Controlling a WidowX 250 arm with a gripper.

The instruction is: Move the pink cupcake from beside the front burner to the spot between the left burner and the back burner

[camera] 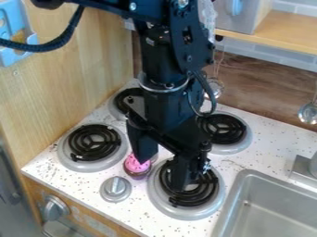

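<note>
Where the hand (161,175) hangs, a cupcake (136,166) (pink) sits near one fingertip.

One fixed camera looks down at a slant from above the front, fairly near, across the white stovetop (139,200) toward the brown back wall (266,88).

Cupcake (137,165) between burners (93,155), sink (275,206) at right

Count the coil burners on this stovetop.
4: the front-left burner, the back-left burner and back-right burner, both partly behind the arm, and the front-right burner, partly behind the pincer.
</note>
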